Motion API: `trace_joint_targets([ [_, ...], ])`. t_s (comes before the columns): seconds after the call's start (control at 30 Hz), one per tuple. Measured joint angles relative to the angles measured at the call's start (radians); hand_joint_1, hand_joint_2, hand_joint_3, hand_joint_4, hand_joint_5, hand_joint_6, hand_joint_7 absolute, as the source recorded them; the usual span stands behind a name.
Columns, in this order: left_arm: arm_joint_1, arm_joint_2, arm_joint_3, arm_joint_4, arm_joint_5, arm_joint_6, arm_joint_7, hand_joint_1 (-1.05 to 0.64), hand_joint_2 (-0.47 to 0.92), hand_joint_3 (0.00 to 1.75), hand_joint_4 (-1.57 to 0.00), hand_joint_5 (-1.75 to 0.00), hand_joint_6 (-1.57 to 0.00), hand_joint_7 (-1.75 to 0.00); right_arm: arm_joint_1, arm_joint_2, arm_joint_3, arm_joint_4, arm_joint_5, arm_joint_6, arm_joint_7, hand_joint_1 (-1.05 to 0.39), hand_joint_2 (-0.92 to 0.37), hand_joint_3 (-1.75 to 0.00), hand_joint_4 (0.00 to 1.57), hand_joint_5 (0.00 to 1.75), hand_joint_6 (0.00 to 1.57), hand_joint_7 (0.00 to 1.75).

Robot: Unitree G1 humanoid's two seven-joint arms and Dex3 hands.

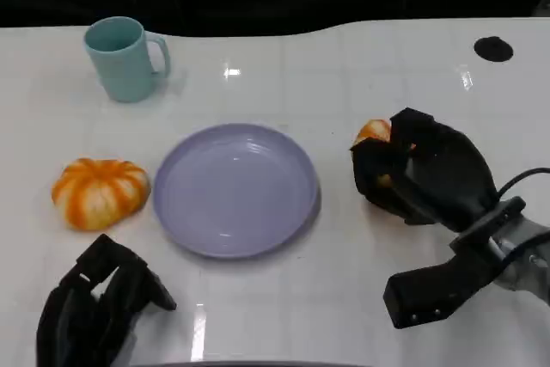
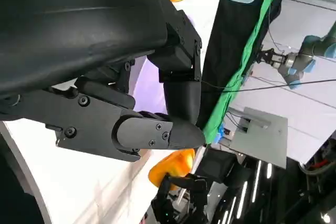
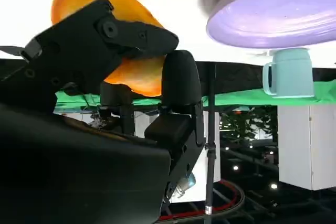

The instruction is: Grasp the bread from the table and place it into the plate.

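Fingers (image 1: 382, 165) wrap bread (image 1: 375, 131) | mostly hidden | grip seemingly closed

The right hand (image 3: 131, 72) grips the orange bread (image 3: 134, 74), near the purple plate (image 3: 273, 14) and teal mug (image 3: 290, 72).

Head camera looks steeply down over the table (image 1: 344, 298). Both wrist cameras sit tight behind their hands, tilted, and share the purple plate (image 1: 236, 188) with it.
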Motion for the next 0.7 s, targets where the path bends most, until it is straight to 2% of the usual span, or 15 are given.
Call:
trace_joint_targets([
  [0.2,0.001,0.0,0.0,-0.001,0.0,0.001,0.0,-0.59,0.92,0.23,-0.65,-1.75,-0.54,-1.5,-0.003,0.0,-0.003,0.0,0.002,-0.03,-0.029,-0.22,-0.46,-1.16,0.91,1.75,0.67,1.75],
  [0.4,0.002,0.0,-0.001,0.0,0.002,0.0,0.0,-0.58,0.92,0.25,-0.63,-1.75,-0.52,-1.5,-0.038,0.007,-0.012,-0.017,0.024,-0.07,-0.016,-0.23,-0.42,-1.27,0.89,1.75,0.63,1.75],
  [0.53,0.001,0.0,-0.002,0.001,0.006,-0.004,0.0,-0.58,0.92,0.25,-0.63,-1.75,-0.51,-1.5,-0.074,0.036,-0.019,-0.046,0.054,-0.094,0.081,-0.2,-0.41,-1.22,0.87,1.75,0.63,1.75],
  [0.7,0.002,0.0,-0.002,0.002,0.011,-0.009,0.0,-0.58,0.92,0.25,-0.63,-1.75,-0.51,-1.5,-0.109,0.09,-0.033,-0.069,0.091,-0.128,0.218,-0.22,-0.46,-1.16,0.89,1.75,0.64,1.75],
])
